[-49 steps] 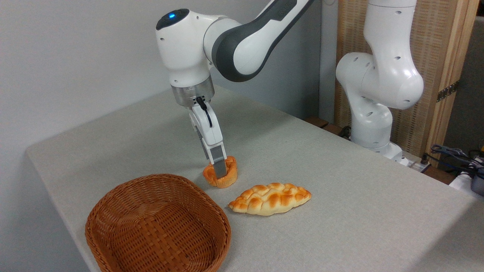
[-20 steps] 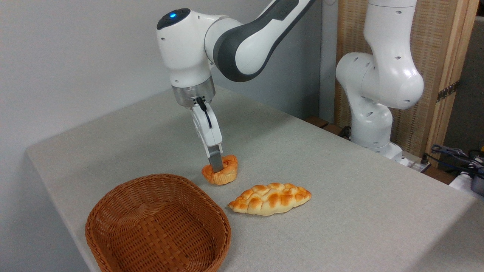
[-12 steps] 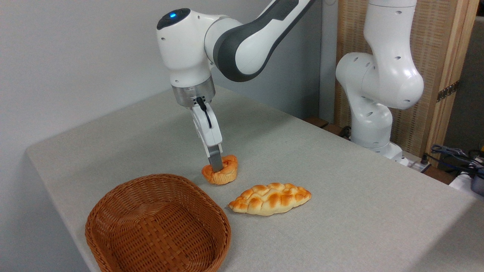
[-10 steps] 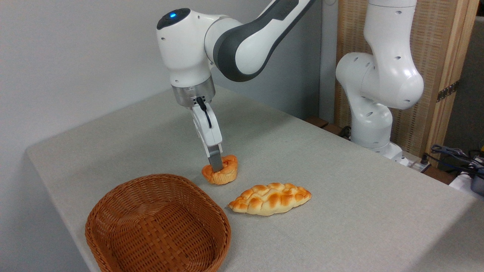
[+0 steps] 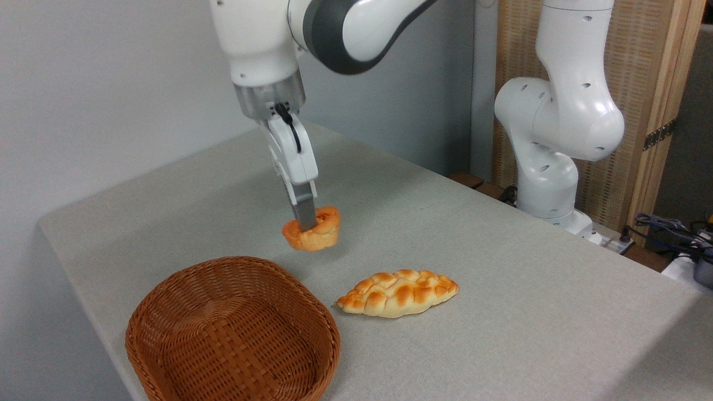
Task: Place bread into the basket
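Two-finger gripper (image 5: 307, 223) clamped on the small round orange-golden bun (image 5: 312, 229), near finger pressed into its top. Bun hangs clear of the grey cloth-covered table (image 5: 501, 267), tilted, its shadow on the cloth below. Reddish-brown woven wicker basket (image 5: 233, 329) sits at 7 o'clock from the bun, apart from it. Longer pointed braided golden loaf (image 5: 397, 293) lies on the table at 4 o'clock from the bun, just beside the basket's rim.

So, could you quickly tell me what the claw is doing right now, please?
Claw: closed on the small round bun, holding it off the table, up and right of the basket.
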Tool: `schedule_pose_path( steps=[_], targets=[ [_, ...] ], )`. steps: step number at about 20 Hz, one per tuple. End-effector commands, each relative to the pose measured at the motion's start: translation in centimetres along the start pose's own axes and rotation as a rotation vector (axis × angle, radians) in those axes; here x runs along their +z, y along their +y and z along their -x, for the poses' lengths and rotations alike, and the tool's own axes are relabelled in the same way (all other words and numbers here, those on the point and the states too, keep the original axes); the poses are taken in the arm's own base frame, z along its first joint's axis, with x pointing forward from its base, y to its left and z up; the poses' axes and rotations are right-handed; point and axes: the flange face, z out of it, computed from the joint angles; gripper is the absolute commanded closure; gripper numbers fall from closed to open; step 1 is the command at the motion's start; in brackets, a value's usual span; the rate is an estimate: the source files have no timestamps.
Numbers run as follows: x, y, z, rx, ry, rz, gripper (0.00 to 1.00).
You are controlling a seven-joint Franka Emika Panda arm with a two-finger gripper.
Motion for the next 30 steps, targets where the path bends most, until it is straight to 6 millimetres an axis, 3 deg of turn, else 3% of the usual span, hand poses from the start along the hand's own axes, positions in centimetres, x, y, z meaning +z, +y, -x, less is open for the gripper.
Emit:
schedule_pose_path(
  steps=[1,3,6,8,10,12,13,25,27,30],
  targets=[
    [-4.1,-4.3,-0.1,-0.035,0.057,-0.049,0.7],
    [-4.9,-5.9,-1.1,-0.04,0.075,-0.071,0.63],
    [-4.5,-7.9,-2.4,-0.037,0.117,-0.139,0.61],
    [-3.1,-9.3,-3.2,-0.038,0.141,-0.179,0.39],
    [-1.9,-10.3,-3.9,-0.033,0.153,-0.212,0.27],
    [-0.8,-11.2,-4.2,-0.01,0.126,-0.26,0.04],
    [-0.2,-11.2,-4.6,0.005,0.104,-0.271,0.0],
    [0.0,-10.9,-5.0,0.011,0.097,-0.27,0.0],
    [-1.1,-10.6,-4.8,-0.009,0.109,-0.269,0.0],
    [-4.4,-8.6,-3.1,-0.164,0.101,-0.225,0.0]
  ],
)
